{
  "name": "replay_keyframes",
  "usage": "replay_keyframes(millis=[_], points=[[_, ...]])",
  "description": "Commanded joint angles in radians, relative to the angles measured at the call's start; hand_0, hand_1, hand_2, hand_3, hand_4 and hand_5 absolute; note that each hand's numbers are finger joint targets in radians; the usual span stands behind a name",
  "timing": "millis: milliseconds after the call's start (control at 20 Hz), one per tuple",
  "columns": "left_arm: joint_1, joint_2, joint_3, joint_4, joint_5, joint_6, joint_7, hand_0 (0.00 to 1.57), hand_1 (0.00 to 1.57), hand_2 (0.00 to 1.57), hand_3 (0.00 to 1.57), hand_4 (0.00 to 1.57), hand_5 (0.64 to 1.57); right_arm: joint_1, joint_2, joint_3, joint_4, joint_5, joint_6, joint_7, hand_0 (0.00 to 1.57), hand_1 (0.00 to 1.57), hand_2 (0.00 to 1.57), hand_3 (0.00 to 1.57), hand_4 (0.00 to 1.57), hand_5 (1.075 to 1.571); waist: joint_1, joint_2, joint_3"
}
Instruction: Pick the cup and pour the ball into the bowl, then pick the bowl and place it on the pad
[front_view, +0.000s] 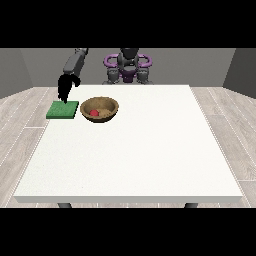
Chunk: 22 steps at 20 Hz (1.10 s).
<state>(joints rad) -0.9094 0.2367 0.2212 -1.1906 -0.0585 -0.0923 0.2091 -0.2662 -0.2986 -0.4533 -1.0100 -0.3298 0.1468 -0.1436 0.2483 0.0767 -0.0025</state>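
Note:
A brown wooden bowl stands on the white table at the back left, with a small red ball inside it. Just left of the bowl lies a flat green pad. The black hand at the view's left hangs above the pad's far edge, its fingers pointing down and holding nothing. No cup shows anywhere in the view. The other hand is not visible.
The robot's torso stands behind the table's far edge. A wooden floor surrounds the table.

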Motion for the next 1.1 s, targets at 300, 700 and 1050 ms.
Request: replay_keyframes(millis=[300,700,1050], points=[[0.042,0.2,0.153,-0.025,0.21,-0.221,-0.005,0.0,0.0,0.0,0.0,0.98,1.553,-0.093,0.047,0.004,0.202,-0.002,0.031,-0.168,0.0,0.0,0.0,0.0,0.65,1.56,-0.013,0.11,0.0032],[0.103,0.242,0.178,-0.107,0.26,-0.215,0.017,0.0,0.0,0.0,0.0,1.01,1.532,-0.183,0.024,0.019,0.386,0.029,0.041,-0.268,0.0,0.0,0.0,0.0,0.53,1.553,-0.038,0.144,0.0036],[0.097,0.307,0.217,-0.157,0.333,-0.26,0.039,0.0,0.0,0.0,0.0,1.01,1.539,-0.225,-0.007,0.003,0.447,0.032,0.052,-0.361,0.0,0.0,0.0,0.0,0.47,1.548,-0.016,0.224,0.0039]])
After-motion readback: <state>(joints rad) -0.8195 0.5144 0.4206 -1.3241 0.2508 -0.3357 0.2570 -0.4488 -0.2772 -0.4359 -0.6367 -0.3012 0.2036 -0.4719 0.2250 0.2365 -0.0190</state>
